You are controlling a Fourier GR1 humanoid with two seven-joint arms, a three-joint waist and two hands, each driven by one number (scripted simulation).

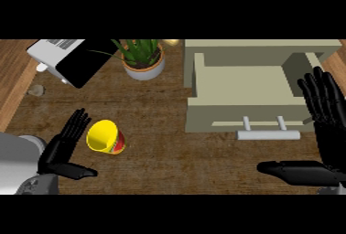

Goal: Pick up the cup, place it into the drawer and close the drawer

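Observation:
A yellow cup (105,136) with a red and green band lies tilted on the wooden counter at the lower left, its mouth facing up and left. My left hand (62,148) is open just left of the cup, fingers straight, thumb out below it, not touching it. The beige drawer (202,87) stands pulled open at the upper right, its inside bare, with a pale bar handle (267,135) on its front. My right hand (324,123) is open at the right edge beside the drawer, fingers pointing up, thumb stretched left at the bottom.
A potted green plant (143,59) in a white pot stands left of the drawer. A white and black appliance (67,57) sits at the upper left corner. A small grey knob (35,90) lies near the left edge.

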